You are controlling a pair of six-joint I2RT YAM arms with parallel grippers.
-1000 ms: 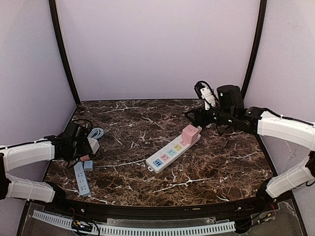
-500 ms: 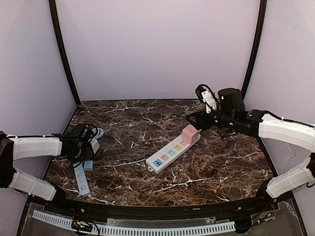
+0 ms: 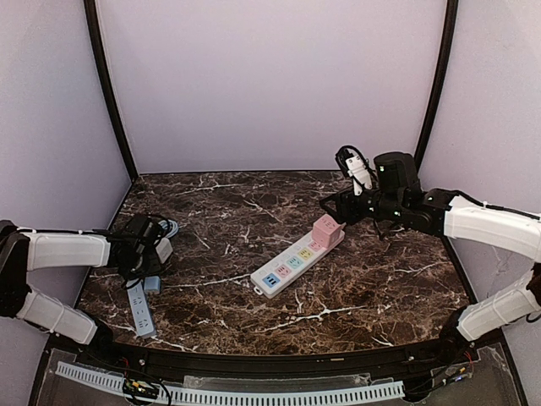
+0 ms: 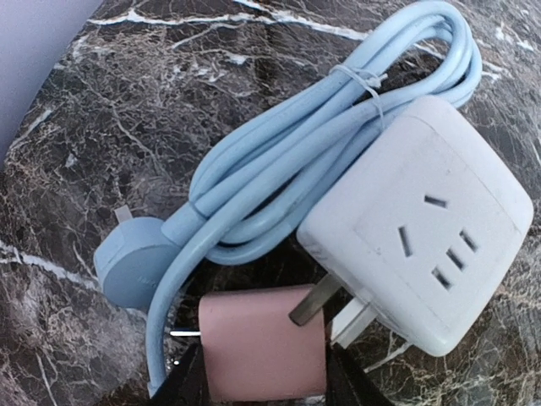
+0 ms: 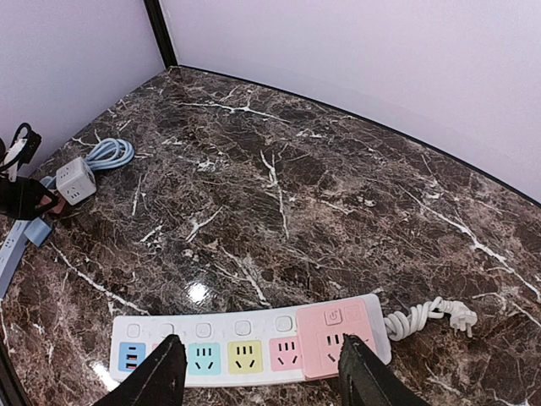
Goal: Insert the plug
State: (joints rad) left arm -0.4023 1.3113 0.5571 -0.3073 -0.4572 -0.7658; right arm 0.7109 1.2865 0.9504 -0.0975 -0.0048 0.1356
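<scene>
Top cam: left tool (image 3: 145, 256) sits low at the worktop's (image 3: 380, 288) left edge, grip hidden. Its wrist cam fills that in: fingers (image 4: 186, 389) pinch the pink plug (image 4: 262, 342), just beside a white cube adapter (image 4: 423, 228) and a blue cord (image 4: 321, 144). Mid-worktop lies the power strip (image 3: 292, 260). Right tool (image 5: 258, 381), spread wide w/ nothing in it, hovers near the strip's far end.

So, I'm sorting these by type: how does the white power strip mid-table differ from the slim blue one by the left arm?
The long white plastic power strip has multicoloured sockets; the slim blue-grey plastic power strip shows no such colours. The white strip looks longer and wider than the blue one. The white strip lies diagonally mid-table; the blue one sits by the left edge. Both lie flat on the dark marble table.
</scene>
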